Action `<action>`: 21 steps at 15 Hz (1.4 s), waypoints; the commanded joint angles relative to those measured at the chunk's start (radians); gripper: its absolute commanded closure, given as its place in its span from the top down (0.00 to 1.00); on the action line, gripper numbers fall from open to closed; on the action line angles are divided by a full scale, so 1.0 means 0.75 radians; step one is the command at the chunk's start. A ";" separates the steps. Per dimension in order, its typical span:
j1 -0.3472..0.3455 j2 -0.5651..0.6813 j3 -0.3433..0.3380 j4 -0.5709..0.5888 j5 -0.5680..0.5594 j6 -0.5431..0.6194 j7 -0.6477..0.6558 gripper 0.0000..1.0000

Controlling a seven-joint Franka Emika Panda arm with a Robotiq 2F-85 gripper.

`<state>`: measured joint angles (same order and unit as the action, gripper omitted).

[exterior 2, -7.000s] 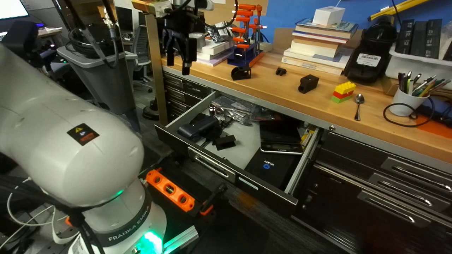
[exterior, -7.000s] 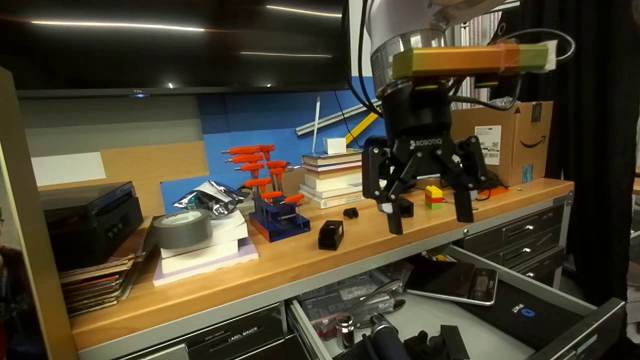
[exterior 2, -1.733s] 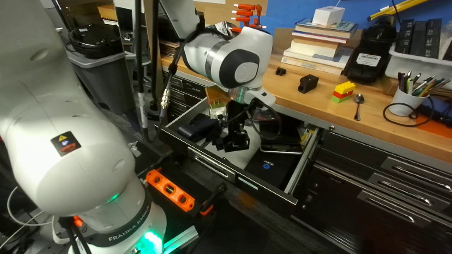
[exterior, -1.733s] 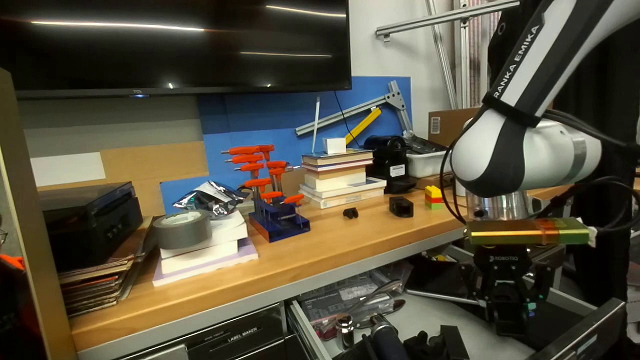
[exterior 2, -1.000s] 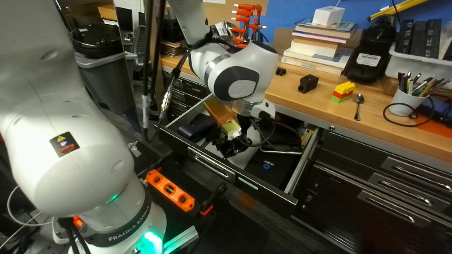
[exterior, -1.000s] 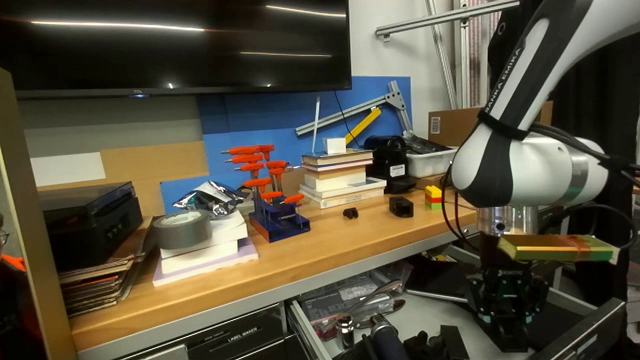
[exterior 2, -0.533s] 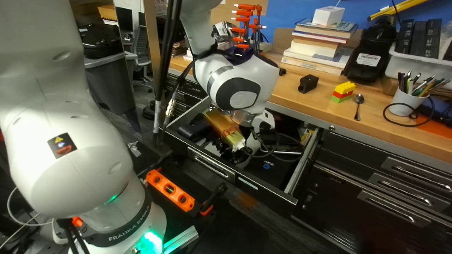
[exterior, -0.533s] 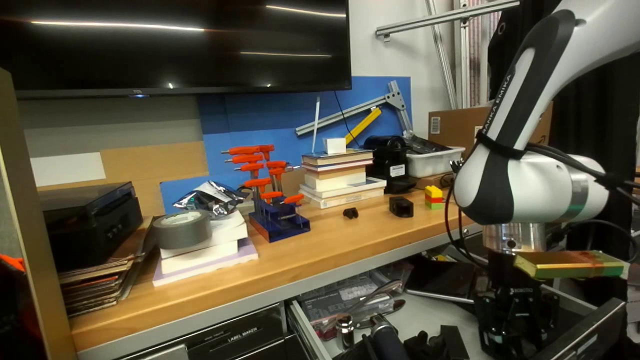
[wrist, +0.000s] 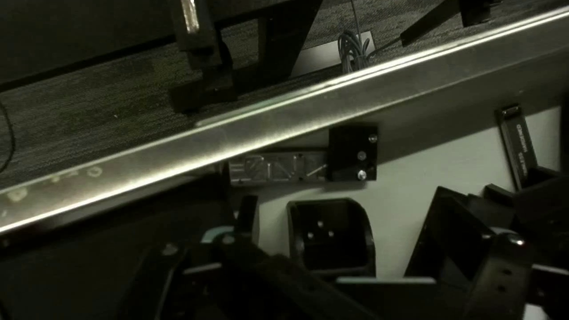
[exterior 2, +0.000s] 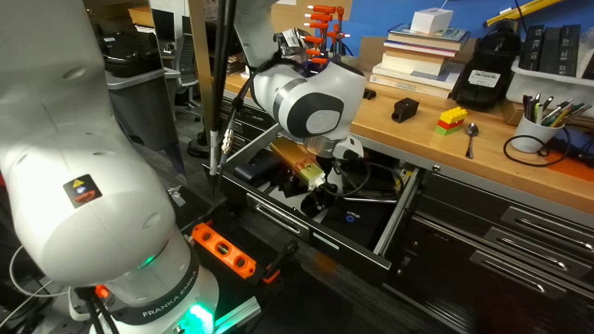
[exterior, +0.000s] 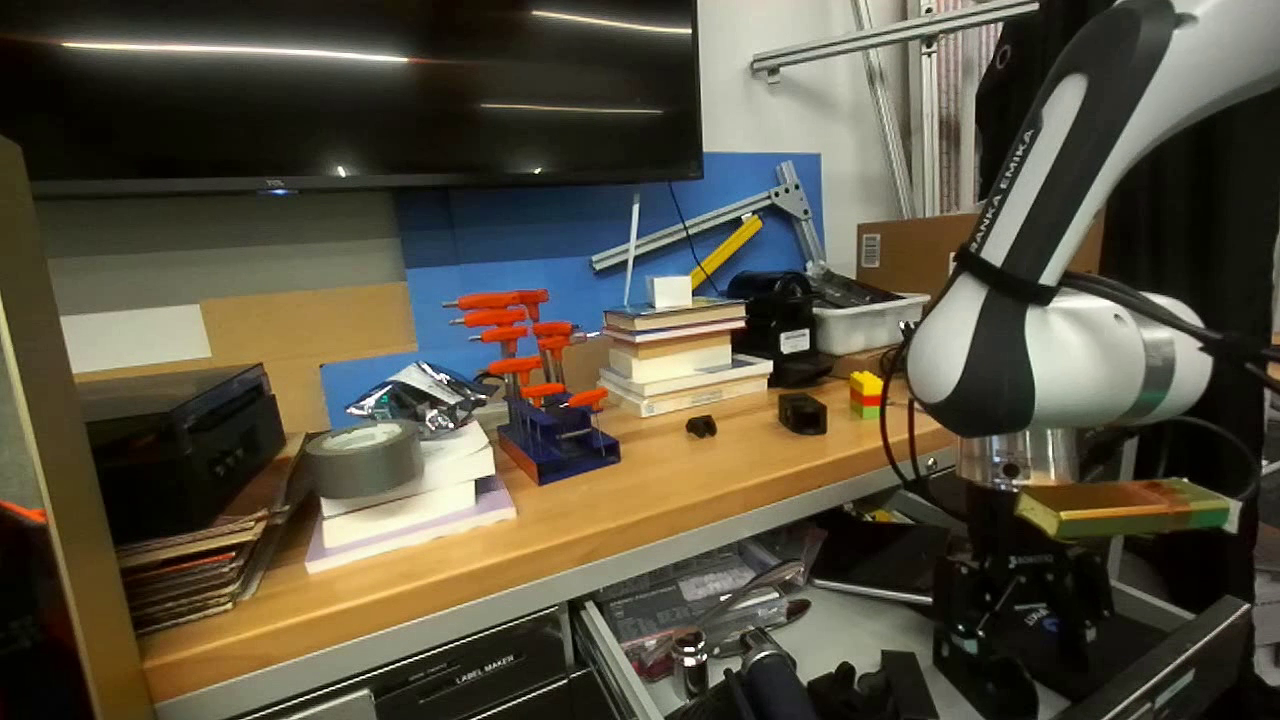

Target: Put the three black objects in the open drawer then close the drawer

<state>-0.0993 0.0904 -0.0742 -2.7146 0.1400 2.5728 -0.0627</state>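
Observation:
One black object [wrist: 331,235], a curved hollow block, lies on the floor of the open drawer [exterior 2: 357,260]. It shows partly in both exterior views [exterior: 1005,690] [exterior 2: 310,204]. My gripper [exterior: 1020,650] is inside the drawer, just above this object. In the wrist view the gripper [wrist: 375,242] is open, with a finger on each side of the object and gaps between. A black block [exterior: 802,413] and a smaller black piece [exterior: 701,427] sit on the desk. They also show in an exterior view, the block [exterior 2: 405,110] and the small piece [exterior 2: 369,94].
The drawer holds a black angled piece [exterior: 905,685], a chrome cylinder [exterior: 690,660], a flat black scale [exterior: 885,560] and a black iFixit case [exterior 2: 355,218]. On the desk are toy bricks [exterior 2: 451,121], a spoon [exterior 2: 471,139], books [exterior 2: 420,60] and red-handled tools [exterior 2: 320,35].
The curved black object has gone from the desk into the drawer. My gripper, shut on it 1.7 s ago, has opened and released it. Over the last half second my gripper has risen slightly.

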 commanded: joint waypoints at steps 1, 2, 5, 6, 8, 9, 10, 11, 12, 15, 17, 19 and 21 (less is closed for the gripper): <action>0.039 -0.211 0.002 0.039 -0.131 -0.197 0.206 1.00; 0.046 -0.256 0.013 0.080 -0.173 -0.278 0.266 1.00; 0.055 -0.324 0.054 0.222 -0.229 -0.473 0.364 1.00; 0.055 -0.326 0.065 0.285 -0.245 -0.535 0.381 1.00; 0.055 -0.326 0.086 0.384 -0.273 -0.622 0.411 1.00; 0.056 -0.325 0.092 0.424 -0.286 -0.653 0.407 1.00; 0.056 -0.320 0.099 0.460 -0.307 -0.667 0.408 1.00; 0.057 -0.315 0.104 0.488 -0.334 -0.669 0.401 1.00; 0.057 -0.312 0.109 0.506 -0.370 -0.662 0.396 1.00; 0.055 -0.321 0.117 0.504 -0.489 -0.582 0.377 1.00; 0.049 -0.310 0.108 0.503 -0.556 -0.522 0.343 1.00; 0.039 -0.283 0.090 0.514 -0.602 -0.457 0.311 1.00; 0.025 -0.239 0.059 0.543 -0.601 -0.361 0.277 1.00</action>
<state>-0.0663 -0.1333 -0.0042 -2.3500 -0.2903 2.2222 0.1931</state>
